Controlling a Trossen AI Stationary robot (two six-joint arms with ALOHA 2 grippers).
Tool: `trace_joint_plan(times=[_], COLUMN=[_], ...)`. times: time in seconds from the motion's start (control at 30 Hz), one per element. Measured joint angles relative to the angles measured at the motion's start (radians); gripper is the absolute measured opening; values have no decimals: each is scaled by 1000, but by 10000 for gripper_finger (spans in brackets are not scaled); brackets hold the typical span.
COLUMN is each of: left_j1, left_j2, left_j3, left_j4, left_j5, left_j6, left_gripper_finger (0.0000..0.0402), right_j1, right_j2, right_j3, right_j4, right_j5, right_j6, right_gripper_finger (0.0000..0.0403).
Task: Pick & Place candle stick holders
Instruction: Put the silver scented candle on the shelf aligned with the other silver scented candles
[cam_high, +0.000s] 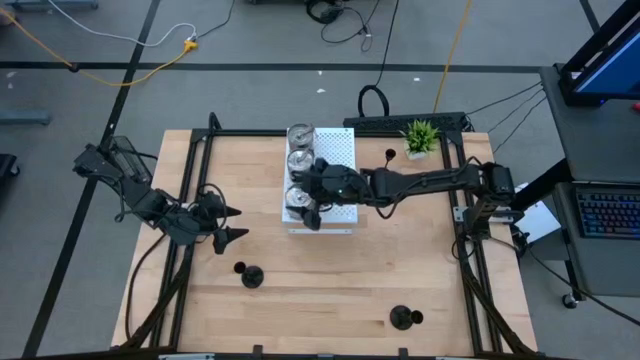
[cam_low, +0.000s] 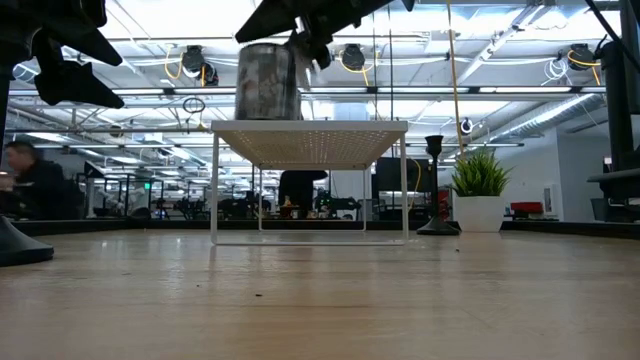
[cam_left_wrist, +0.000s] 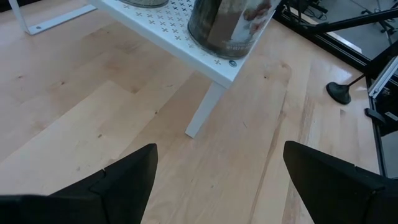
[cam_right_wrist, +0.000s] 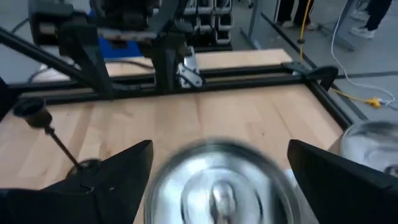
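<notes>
Three silver cups stand in a row on the white perforated board (cam_high: 338, 160): two at its far left (cam_high: 300, 135) (cam_high: 300, 160) and one (cam_high: 296, 200) at its near left corner. My right gripper (cam_high: 312, 200) is open over that near cup (cam_right_wrist: 217, 180), one finger on each side. The cup's base rests on the board (cam_low: 268, 80). My left gripper (cam_high: 240, 222) is open and empty, left of the board. Black stemmed holders stand on the table: one (cam_high: 250, 275) near my left gripper, one (cam_high: 403, 318) near the front edge and one (cam_high: 390, 155) by the plant. My right gripper comes at the near silver cup (cam_right_wrist: 217, 180) from above, with its open fingers (cam_right_wrist: 130, 168) standing on either side of the cup's rim. I cannot tell whether they touch it. The cup sits upright on the board's near left corner.
A small green potted plant (cam_high: 421, 137) stands at the far right, behind my right arm. The board stands on thin white legs (cam_left_wrist: 202, 115) with open space beneath it. Black frame rails (cam_high: 200, 160) run along the table's sides. Bare wood lies between the board and the front edge.
</notes>
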Motion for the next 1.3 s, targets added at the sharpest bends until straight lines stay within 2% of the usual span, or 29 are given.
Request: trace_joint_plan(times=[0.23,0.53,0.67,0.8,0.93,1.03,1.3], left_j1=[0,0,0,0,0,0,0], left_j2=[0,0,0,0,0,0,0], left_j3=[0,0,0,0,0,0,0], left_j4=[0,5,6,6,7,7,10], left_j5=[0,0,1,1,1,1,1], left_j6=[1,10,7,8,10,10,10], left_gripper_finger=[351,351,351,351,351,351,351], right_j1=[0,10,42,85,128,153,172], right_j2=[0,-10,-42,-71,-80,-82,-82], right_j3=[0,0,0,0,0,0,-23], right_j4=[0,84,37,-82,-190,-223,-238], right_j5=[2,1,0,1,1,10,123], right_j6=[0,-39,-52,-56,-45,-30,-20], right_gripper_finger=[367,367,352,308,248,197,80])
